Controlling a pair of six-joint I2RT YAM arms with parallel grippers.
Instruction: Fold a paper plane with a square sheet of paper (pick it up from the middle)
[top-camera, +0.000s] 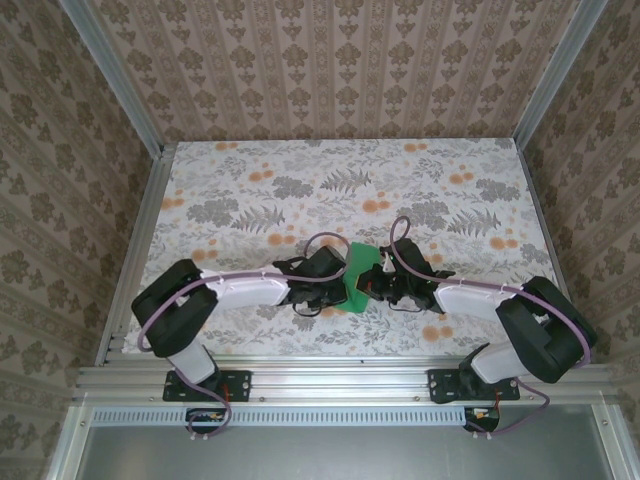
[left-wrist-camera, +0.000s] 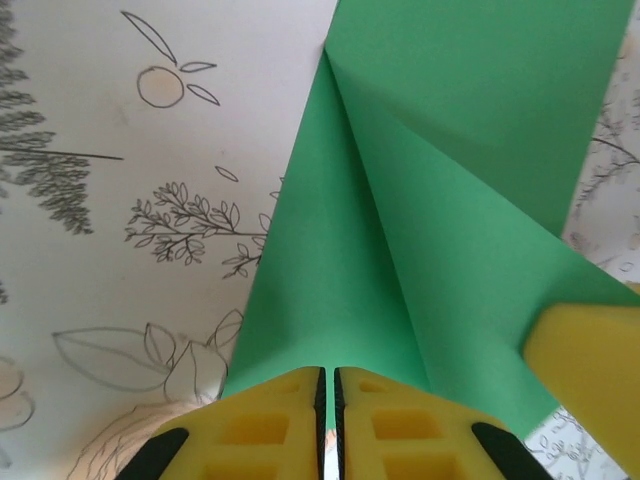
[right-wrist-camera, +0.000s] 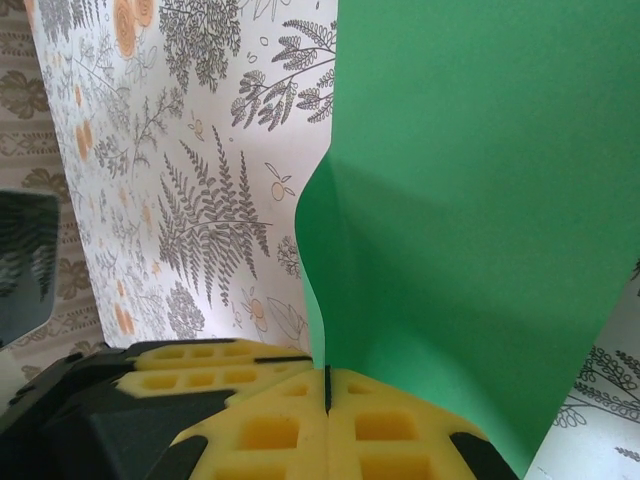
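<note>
Above the table's (top-camera: 470, 200) near middle, the paper (top-camera: 358, 277) is held up, creased. Left gripper (left-wrist-camera: 329, 395) is still closing; right gripper (right-wrist-camera: 327, 385) pinches an edge. Light, floppy, probably tears easily; I'd grip beside the folds.

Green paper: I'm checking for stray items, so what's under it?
The floral tabletop shows around the green paper; whatever lies directly beneath the sheet is hidden.
</note>
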